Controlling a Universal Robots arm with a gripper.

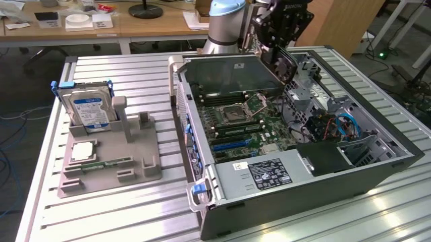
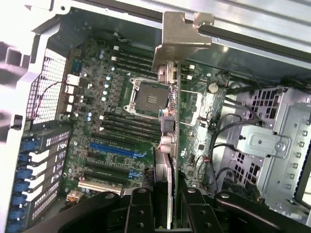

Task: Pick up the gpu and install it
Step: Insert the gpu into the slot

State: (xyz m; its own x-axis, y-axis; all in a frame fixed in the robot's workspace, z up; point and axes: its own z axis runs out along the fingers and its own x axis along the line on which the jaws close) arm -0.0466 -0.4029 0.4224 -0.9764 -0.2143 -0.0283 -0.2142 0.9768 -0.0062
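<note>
Jaws clamped on gpu (image 2: 167, 145), held edge-on over motherboard (image 2: 97, 97) at far end of open case (image 1: 289, 201). Long axis runs straight out from jaws, bracket (image 2: 180, 36) leading (blue slots (image 2: 114, 148) off to one side, w/ clear gap).

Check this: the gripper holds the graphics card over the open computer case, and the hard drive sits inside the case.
Not the hard drive: the exterior view shows it standing in the grey holder beside the case. The gripper does hold the graphics card over the case.
</note>
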